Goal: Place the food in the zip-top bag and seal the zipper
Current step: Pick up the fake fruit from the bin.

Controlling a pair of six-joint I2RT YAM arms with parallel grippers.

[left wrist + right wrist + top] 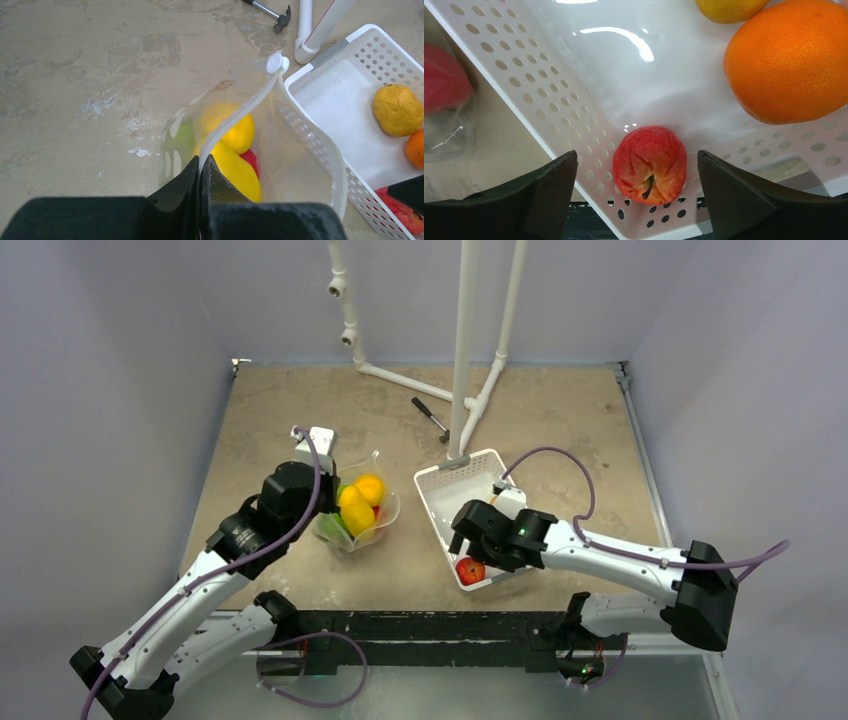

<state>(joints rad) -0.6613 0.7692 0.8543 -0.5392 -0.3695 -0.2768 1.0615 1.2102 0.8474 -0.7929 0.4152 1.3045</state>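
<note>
The zip-top bag (358,518) stands open left of centre with yellow, orange, green and red food in it. My left gripper (202,170) is shut on the left side of the bag's zipper (240,112), holding the mouth up; the white slider (275,63) sits at the far end. A yellow fruit (235,167) lies just past the fingers. My right gripper (636,156) hangs open over the near corner of the white tray (440,490), its fingers either side of a red apple (650,165) without touching it. An orange (789,60) and a yellow fruit (729,7) lie further in.
A small hammer (432,417) lies behind the tray. A white pipe frame (462,350) rises from the table just beyond the tray's far end. Grey walls close in the table on three sides.
</note>
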